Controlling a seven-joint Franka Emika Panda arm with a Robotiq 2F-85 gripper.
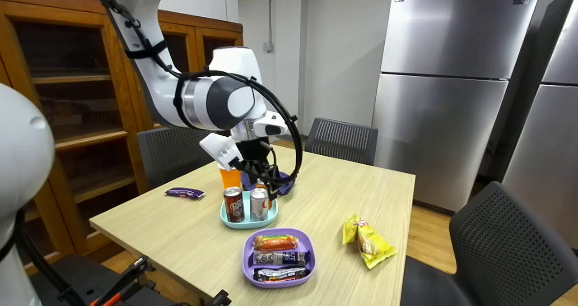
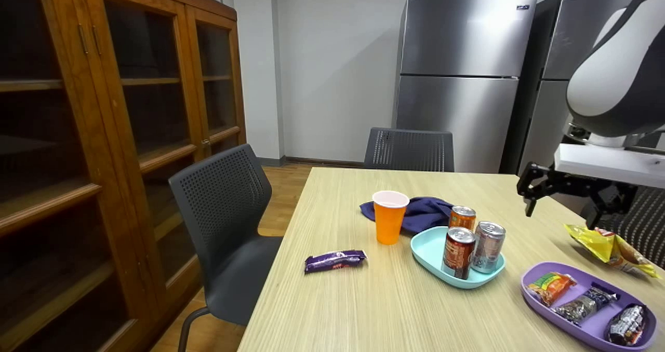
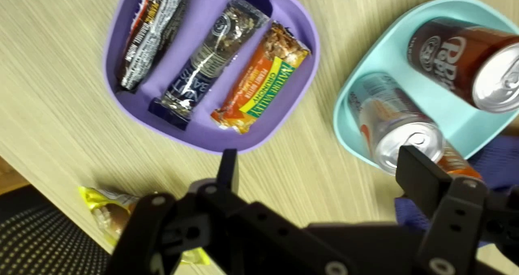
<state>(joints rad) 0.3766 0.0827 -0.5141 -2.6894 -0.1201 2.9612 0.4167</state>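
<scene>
The end effector (image 2: 561, 213) hangs above the worktop (image 2: 332, 310), its fingers spread wide, the pale surface showing between them in the wrist view. There, one fingertip overlaps the top of the silver can (image 3: 395, 121); an exterior view shows the end effector well apart from that can.

The silver can stands upright on the teal tray (image 2: 431, 245). The brown can (image 2: 458, 253) stands beside it on the same tray, nearer the worktop edge that faces the cabinet (image 2: 104, 144). The orange can (image 2: 462, 218) is behind these two, toward the edge that faces the fridge (image 1: 438, 130); its base is hidden.

The purple tray (image 3: 211, 133) sits closer to the edge opposite the fridge. In it lie the orange bar (image 3: 263, 80), nearest the teal tray, the nut bar (image 3: 211, 60) in the middle and the dark bar (image 3: 150, 35).

The yellow bag (image 1: 368, 243) lies near the edge opposite the cabinet, the purple bar (image 2: 335, 261) near the cabinet edge. Beyond the teal tray, toward the fridge edge, the cup (image 2: 389, 225) stands upright with the crumpled cloth (image 2: 426, 212) just beside it.
</scene>
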